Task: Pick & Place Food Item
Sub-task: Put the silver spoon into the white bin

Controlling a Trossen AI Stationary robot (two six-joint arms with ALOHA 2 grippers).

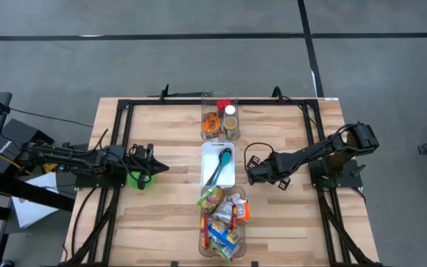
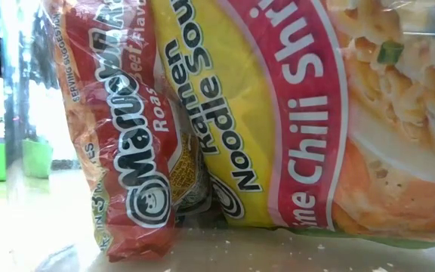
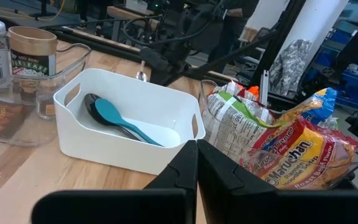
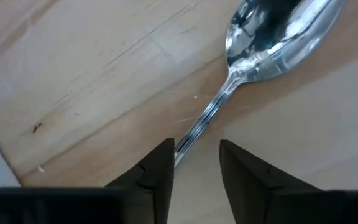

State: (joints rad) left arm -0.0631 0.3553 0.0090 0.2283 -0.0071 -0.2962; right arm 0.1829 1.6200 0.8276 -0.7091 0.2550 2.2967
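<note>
Spoon (image 4: 263, 46) handle between right tool (image 4: 196, 163) fingers

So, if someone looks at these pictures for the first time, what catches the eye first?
Probably the row of three containers down the table's middle: a clear bin of jars, a white tray holding a teal spatula, and a clear bin of bright ramen packets. Next, the right claw, open over a shiny metal spoon lying on the wood beside the tray.
</note>
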